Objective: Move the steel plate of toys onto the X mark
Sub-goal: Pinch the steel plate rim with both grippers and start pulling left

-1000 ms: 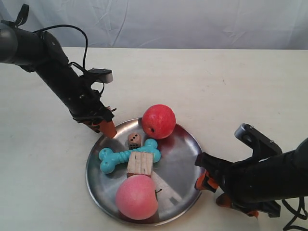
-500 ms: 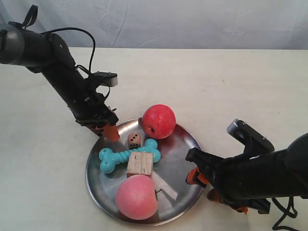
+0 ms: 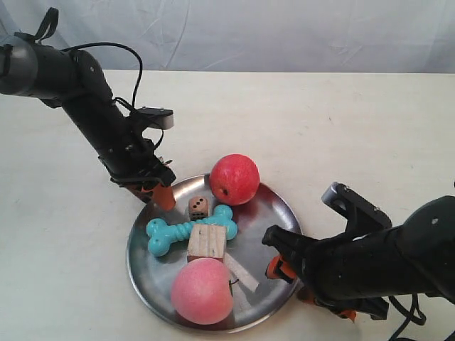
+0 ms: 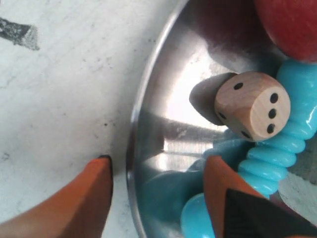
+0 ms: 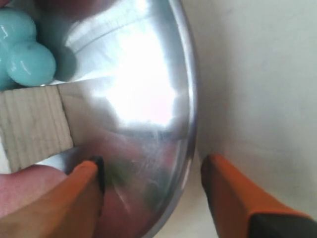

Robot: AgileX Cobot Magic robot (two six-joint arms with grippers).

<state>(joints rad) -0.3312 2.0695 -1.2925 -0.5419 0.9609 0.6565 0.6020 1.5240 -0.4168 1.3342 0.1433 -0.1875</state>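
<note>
Straddling the steel plate (image 3: 266, 213) from opposite sides, well apart from the counter (image 3: 341, 128) edge by the backdrop (image 3: 284, 35), the left jaws and the right jaws both stand released with its rim between them, neither yet clenched.

A cream-white, faintly speckled table (image 3: 334, 121) carries a round steel plate (image 3: 269, 213) lying flat on it. A dark grey mark (image 4: 19, 32) shows on the bare surface near the plate's rim.

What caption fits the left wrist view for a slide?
Left hand open, straddling the rim of the steel plate, which holds the die, turquoise bone and apple.
</note>
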